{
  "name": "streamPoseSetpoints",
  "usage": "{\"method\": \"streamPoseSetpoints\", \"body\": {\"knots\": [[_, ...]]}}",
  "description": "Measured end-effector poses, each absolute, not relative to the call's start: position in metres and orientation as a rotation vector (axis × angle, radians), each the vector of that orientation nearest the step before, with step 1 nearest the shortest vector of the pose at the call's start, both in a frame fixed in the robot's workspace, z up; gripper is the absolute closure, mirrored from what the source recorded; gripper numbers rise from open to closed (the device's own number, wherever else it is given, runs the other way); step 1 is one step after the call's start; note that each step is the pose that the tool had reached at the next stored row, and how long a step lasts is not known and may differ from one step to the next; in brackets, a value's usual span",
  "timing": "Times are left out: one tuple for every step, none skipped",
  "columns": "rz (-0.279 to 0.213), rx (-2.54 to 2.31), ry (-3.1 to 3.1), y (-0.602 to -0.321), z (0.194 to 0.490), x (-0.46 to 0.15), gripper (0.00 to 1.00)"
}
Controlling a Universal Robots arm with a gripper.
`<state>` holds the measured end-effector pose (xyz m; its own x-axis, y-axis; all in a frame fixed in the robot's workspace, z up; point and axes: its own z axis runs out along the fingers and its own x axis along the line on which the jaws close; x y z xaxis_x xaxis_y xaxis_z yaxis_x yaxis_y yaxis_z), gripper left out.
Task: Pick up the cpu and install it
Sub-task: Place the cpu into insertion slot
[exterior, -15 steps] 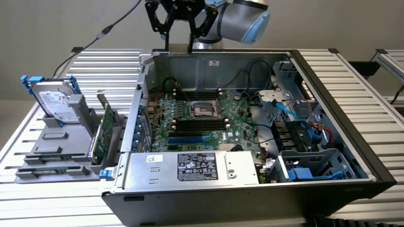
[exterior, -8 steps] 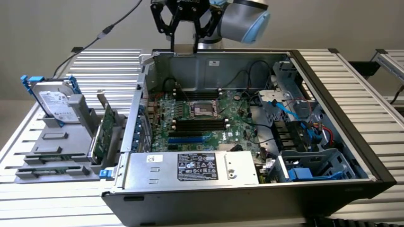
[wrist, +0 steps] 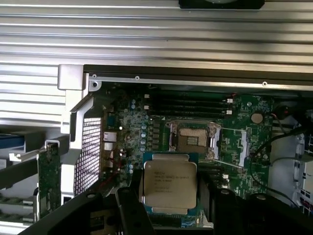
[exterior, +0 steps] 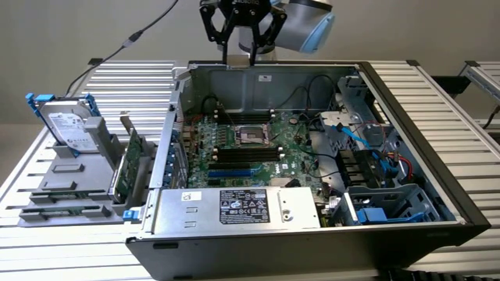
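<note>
Arm: wrist joint (exterior: 303,23), rounded silver-grey housing, pale blue end cap. End tool: gripper (exterior: 238,58), matte black, skeletal linkage bars narrowing to slim fingers (wrist: 128,210), plain black slabs in the wrist view. Lead: cable (exterior: 131,40), black with grey inline connector, apparently trailing from the wrist.

The cpu (wrist: 169,183) in the gripper (exterior: 239,54) — above the case (exterior: 273,88); socket (wrist: 191,137) inside the case

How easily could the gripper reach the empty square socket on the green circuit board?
Probably easily: the black computer case lies open on top, nothing covers the empty square socket, and the gripper, holding the flat silver-grey square cpu, hangs above the case.
</note>
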<state>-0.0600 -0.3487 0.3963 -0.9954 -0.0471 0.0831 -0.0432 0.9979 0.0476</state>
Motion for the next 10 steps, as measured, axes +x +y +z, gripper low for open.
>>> {"method": "streamPoseSetpoints", "body": {"knots": [[-0.07,0.069,-3.057,-0.348,0.395,-0.058,0.46],[-0.07,0.069,-3.058,-0.346,0.394,-0.056,0.46],[-0.07,0.069,-3.059,-0.345,0.393,-0.055,0.46],[-0.07,0.069,-3.059,-0.343,0.392,-0.053,0.46],[-0.07,0.069,-3.06,-0.342,0.391,-0.052,0.46],[-0.07,0.069,-3.061,-0.34,0.39,-0.05,0.46],[-0.07,0.069,-3.061,-0.339,0.389,-0.049,0.46],[-0.07,0.07,-3.061,-0.337,0.387,-0.048,0.46],[-0.07,0.069,-3.061,-0.337,0.386,-0.046,0.46],[-0.07,0.068,-3.061,-0.336,0.385,-0.045,0.46]]}}
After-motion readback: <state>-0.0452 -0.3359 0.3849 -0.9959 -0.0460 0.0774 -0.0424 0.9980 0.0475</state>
